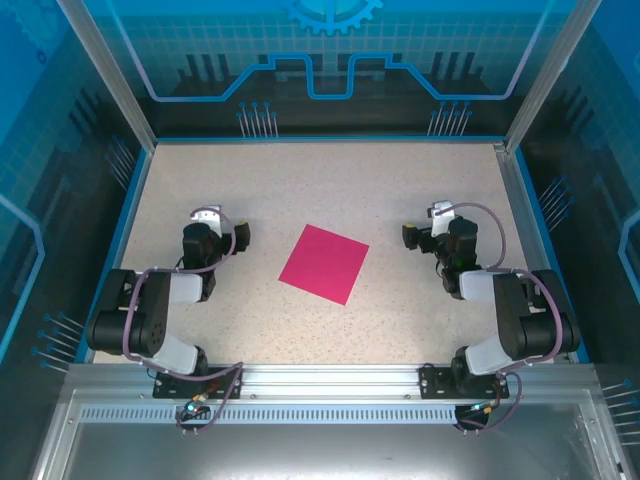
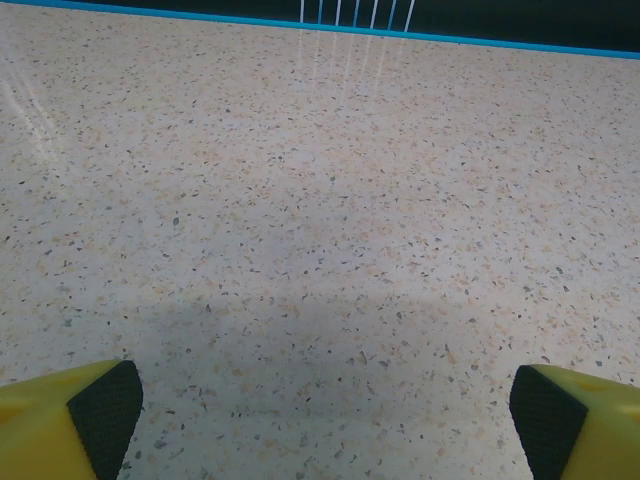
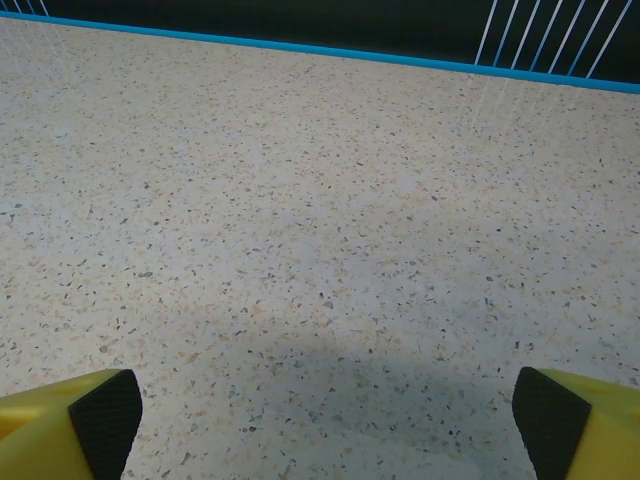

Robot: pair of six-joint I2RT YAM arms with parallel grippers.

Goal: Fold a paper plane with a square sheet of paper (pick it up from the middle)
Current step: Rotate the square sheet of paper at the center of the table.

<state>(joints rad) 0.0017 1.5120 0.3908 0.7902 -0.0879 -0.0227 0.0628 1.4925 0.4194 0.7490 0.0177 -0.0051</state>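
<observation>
The square sheet of paper (image 1: 323, 263) is magenta-pink and lies flat and unfolded on the speckled table (image 1: 330, 190), turned like a diamond between the two arms. A paper plane is out of view. My left gripper (image 1: 222, 222) rests low to the left of the sheet, a hand's width away from it. It is open (image 2: 325, 410), with bare table between its black pads (image 2: 105, 410). On the other side of the sheet my right gripper (image 1: 428, 224) sits about as far off, open too (image 3: 328, 412), its pads (image 3: 105, 415) wide apart over bare table.
A blue rim (image 1: 330, 139) borders the table's far edge, with thin white rods (image 2: 340, 12) standing behind it. Metal frame posts (image 1: 105, 70) rise at the back corners. An aluminium rail (image 1: 330, 380) carrying both arm bases runs along the near edge.
</observation>
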